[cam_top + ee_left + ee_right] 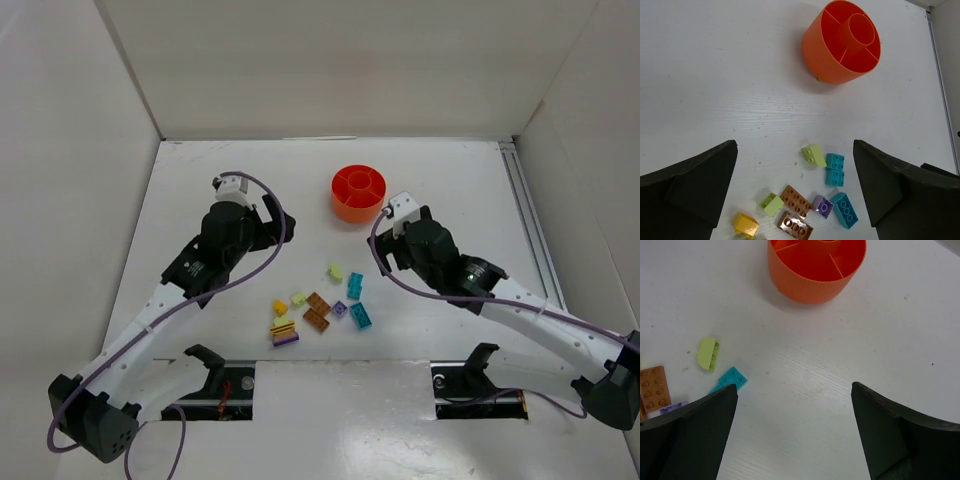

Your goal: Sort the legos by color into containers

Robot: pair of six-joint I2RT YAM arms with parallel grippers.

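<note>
Legos (pixel 316 305) scattered loose, well short of orange dish (pixel 359 193). Left gripper (pixel 795 160) and right gripper (pixel 794 400) either side of dish, jaws wide, holding nothing.

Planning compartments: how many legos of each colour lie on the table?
teal legos: 3
yellow-green legos: 3
orange-brown legos: 2
purple legos: 2
yellow legos: 2
Total: 12, reading the stack as one yellow, one purple.

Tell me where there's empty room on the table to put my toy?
Bare spots: the table left of the orange dish, and the strip between the dish and the legos. It is crowded only where the legos lie scattered, toward the near edge.
</note>
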